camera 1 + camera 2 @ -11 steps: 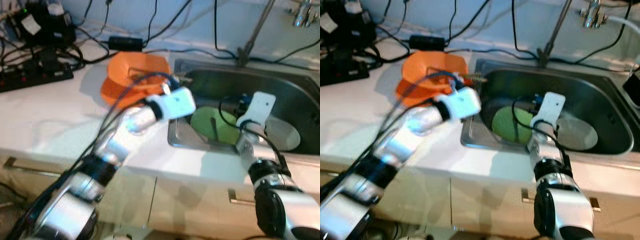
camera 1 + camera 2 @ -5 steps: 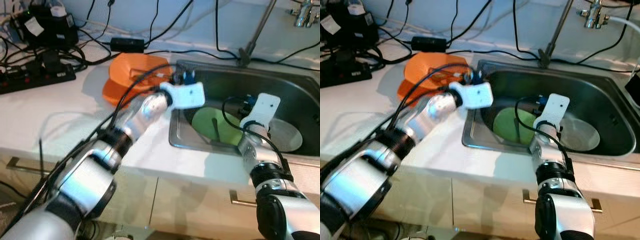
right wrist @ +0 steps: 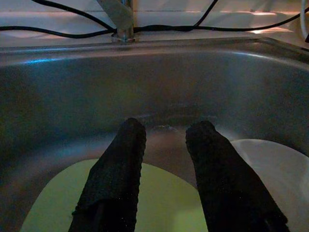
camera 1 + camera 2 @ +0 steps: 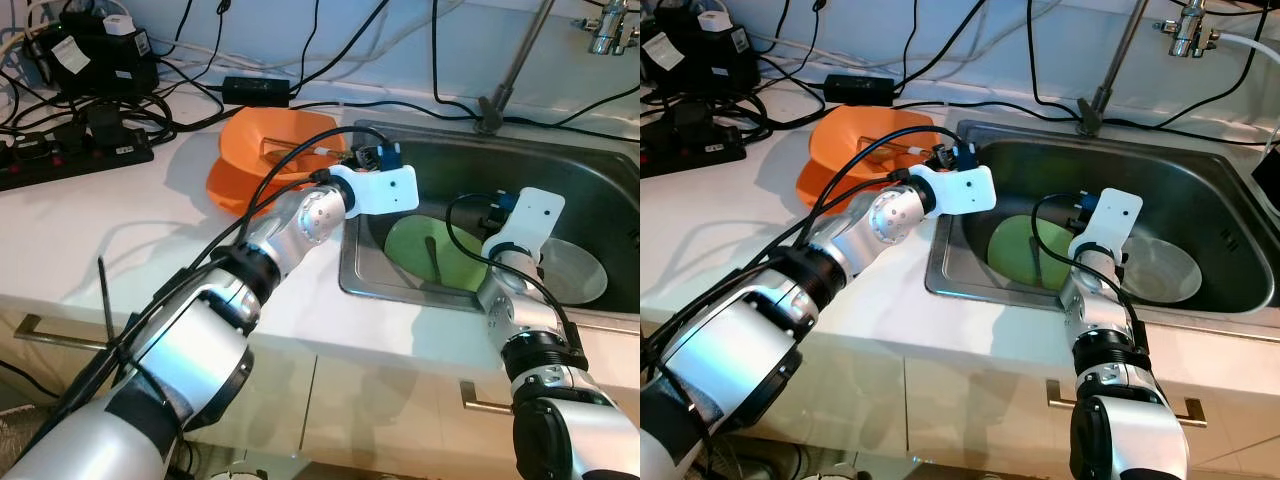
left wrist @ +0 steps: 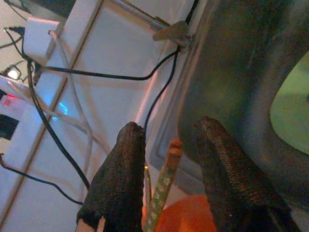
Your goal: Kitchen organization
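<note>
The orange bowl [image 4: 270, 150] was seen on the white tabletop [image 4: 90, 230], just beside the left rim of the sink [image 4: 1200, 190], with a pair of chopsticks [image 5: 163, 193] lying in it and reaching past its edge toward the sink. Left of the bowl, a power strip [image 4: 70, 155] and a tangle of cables were noted at the back of the tabletop. The left gripper [image 5: 169, 159] was held over the bowl's sink-side rim with its fingers spread and the chopstick ends lying between them, not yet pinched. The chopsticks were judged to be light, stiff and thin, liable to roll or slip, and best taken near the middle, both together. The bowl was judged light and rigid, probably plastic, and likely to slide if nudged. Inside the sink a green plate [image 4: 1025, 250] lay flat, with a white bowl [image 4: 1160, 270] just beside it to the right. The right gripper [image 3: 166, 159] was held over the green plate, fingers apart and empty. The lower part of the chopsticks was hidden by the left gripper, and their full length could not be made out.
</note>
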{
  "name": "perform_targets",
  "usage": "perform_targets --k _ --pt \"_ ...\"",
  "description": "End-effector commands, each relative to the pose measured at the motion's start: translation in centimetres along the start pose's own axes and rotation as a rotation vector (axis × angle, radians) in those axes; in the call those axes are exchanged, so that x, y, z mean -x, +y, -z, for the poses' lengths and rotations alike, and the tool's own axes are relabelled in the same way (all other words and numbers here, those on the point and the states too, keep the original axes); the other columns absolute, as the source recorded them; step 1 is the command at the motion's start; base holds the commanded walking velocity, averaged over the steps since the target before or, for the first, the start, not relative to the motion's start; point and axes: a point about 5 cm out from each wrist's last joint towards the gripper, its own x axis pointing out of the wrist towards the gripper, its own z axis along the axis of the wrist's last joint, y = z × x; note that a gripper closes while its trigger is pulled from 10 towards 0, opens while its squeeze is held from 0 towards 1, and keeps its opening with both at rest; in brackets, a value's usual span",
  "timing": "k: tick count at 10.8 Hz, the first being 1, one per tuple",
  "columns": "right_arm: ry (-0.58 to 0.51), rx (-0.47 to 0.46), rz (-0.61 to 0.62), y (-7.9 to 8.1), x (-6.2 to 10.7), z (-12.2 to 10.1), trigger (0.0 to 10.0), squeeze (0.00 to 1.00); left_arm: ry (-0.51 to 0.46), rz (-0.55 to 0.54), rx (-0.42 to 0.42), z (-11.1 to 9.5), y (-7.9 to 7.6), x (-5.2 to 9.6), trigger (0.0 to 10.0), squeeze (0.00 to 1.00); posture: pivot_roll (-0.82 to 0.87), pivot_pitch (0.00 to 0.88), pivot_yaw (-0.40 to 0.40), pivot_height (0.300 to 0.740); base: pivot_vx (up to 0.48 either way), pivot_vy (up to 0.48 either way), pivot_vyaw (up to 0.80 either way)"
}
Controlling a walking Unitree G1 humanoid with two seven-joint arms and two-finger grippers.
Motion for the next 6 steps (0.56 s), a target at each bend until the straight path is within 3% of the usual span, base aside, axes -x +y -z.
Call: perform_targets --k 1,4,5,6 --pt "0.040 -0.004 0.019 -0.50 0.33 1.01 10.0 0.00 0.001 0.005 -0.044 -0.49 0.16 -0.40 10.0 0.00 0.00 0.000 -0.025 0.740 0.000 0.000 0.00" --pt "0.041 -0.006 0.025 -0.52 0.45 1.09 10.0 0.00 0.039 0.001 -0.073 -0.36 0.21 -0.62 10.0 0.00 0.00 0.000 -0.020 0.740 0.000 0.000 0.00" --pt "0.042 -0.008 0.027 -0.52 0.47 1.09 10.0 0.00 0.046 -0.002 -0.076 -0.32 0.27 -0.66 0.0 0.00 0.00 0.000 -0.020 0.740 0.000 0.000 0.00" --pt "0.045 -0.009 0.030 -0.54 0.49 1.10 10.0 0.00 0.054 -0.007 -0.082 -0.25 0.41 -0.69 0.0 0.00 0.00 0.000 -0.020 0.740 0.000 0.000 0.00"
